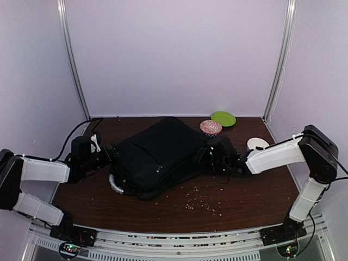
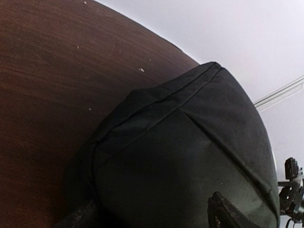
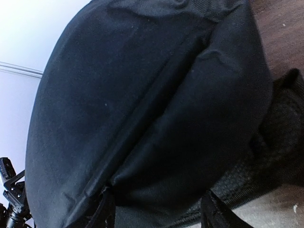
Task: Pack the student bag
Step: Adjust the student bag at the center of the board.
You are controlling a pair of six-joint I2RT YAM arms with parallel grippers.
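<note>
Top external: soft black fabric student bag, prob rectangular.

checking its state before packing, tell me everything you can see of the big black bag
The large black soft fabric student bag is roughly rectangular and bulging, with a raised seam line along its top; no opening shows. It lies flat and askew on the dark brown wooden table, its silvery-grey handle at the near-left corner. The left arm's jaws straddle its left end and the right arm's jaws its right end; whether they pinch it cannot be told.
</note>
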